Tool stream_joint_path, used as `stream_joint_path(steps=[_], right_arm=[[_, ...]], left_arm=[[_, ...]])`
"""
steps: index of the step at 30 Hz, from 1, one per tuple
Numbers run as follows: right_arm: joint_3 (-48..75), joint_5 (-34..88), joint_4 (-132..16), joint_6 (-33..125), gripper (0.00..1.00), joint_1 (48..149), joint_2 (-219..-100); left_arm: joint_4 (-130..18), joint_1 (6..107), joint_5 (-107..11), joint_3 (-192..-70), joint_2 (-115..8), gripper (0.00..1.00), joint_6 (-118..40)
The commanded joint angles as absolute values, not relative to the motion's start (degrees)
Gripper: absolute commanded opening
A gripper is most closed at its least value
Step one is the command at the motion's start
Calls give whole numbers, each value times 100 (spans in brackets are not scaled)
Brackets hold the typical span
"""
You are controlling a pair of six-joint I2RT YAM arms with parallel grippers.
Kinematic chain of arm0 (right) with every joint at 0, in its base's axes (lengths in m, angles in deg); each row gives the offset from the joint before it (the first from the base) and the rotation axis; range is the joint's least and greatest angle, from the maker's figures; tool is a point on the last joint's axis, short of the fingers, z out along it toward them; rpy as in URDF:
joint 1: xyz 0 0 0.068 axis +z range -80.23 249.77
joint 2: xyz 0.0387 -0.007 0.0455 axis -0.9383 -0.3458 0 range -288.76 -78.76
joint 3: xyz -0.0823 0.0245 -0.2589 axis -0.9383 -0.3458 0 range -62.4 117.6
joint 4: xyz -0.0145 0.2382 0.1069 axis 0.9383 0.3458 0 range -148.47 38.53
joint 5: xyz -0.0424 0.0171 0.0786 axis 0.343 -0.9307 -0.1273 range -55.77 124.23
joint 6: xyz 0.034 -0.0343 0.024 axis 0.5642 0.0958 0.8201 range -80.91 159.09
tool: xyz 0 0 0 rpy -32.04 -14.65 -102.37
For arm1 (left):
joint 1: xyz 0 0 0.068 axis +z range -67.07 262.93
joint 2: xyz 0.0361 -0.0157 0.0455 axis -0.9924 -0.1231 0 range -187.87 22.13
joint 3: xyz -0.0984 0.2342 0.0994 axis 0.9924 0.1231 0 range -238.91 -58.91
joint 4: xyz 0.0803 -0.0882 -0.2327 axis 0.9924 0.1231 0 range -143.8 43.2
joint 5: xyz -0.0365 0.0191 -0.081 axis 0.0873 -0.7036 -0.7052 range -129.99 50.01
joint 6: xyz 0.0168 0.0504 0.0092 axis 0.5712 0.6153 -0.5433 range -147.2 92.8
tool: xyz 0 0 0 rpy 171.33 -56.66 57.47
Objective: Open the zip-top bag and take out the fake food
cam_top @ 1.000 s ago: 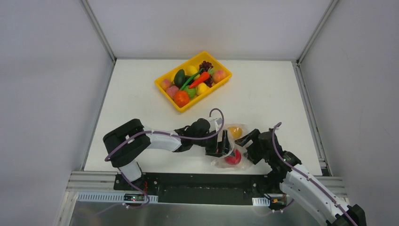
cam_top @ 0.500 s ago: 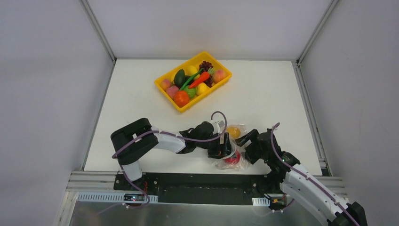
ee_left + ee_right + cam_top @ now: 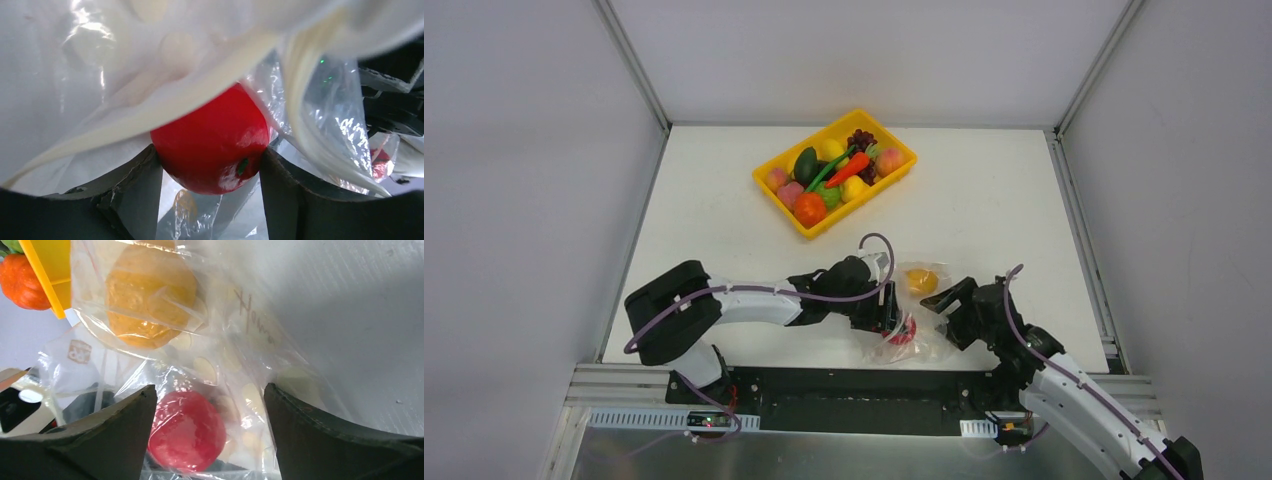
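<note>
A: Tabletop (image 3: 724, 200), near edge: the zip-top bag (image 3: 929, 337) lies there, right tool (image 3: 210, 390) spread wide around it, gripping nothing.

B: Left tool (image 3: 207, 162) clamps the red ball (image 3: 210, 135) inside (glossy thing!). With the bag unpinned, it could drag along, or the ball could squirt free.

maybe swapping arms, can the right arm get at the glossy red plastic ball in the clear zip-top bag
Probably not: film of the clear zip-top bag lies between the right gripper and the glossy red plastic ball, which the left gripper clasps.

A lab enclosure; white walls (image 3: 524, 200), aluminium framing (image 3: 631, 60).
</note>
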State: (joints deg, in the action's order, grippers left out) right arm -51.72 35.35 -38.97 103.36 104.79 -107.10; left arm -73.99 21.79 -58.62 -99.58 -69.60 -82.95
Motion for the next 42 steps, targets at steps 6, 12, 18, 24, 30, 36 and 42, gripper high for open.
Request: stream_joint_path(steps=[6, 12, 18, 24, 30, 36, 42], right_arm=[[-5400, 3837, -3684, 10561, 75, 10512, -10799], [-5398, 3859, -3795, 10554, 74, 10515, -10913], [-5448, 3696, -4038, 10522, 73, 10514, -11126], [-5451, 3651, -4031, 10463, 73, 10514, -11144], [-5471, 3618, -4112, 10459, 74, 10512, -11193], [-5422, 3590, -4104, 10420, 74, 10510, -11257], [-5474, 3581, -4156, 10431, 74, 10511, -11247]], left_arm=[[-5940, 2170, -5185, -9909, -6168, 43, -7539], [-5635, 2202, -4928, -9817, -5935, 68, -7340], [-6271, 2200, -5190, -9796, -6101, 93, -7479], [-6571, 2210, -4902, -9564, -5726, 99, -7732], [-6453, 2250, -4760, -9624, -5627, 99, -7799], [-6729, 2259, -4854, -9660, -5733, 92, -7954], [-6743, 2280, -4671, -9587, -5781, 80, -8037]])
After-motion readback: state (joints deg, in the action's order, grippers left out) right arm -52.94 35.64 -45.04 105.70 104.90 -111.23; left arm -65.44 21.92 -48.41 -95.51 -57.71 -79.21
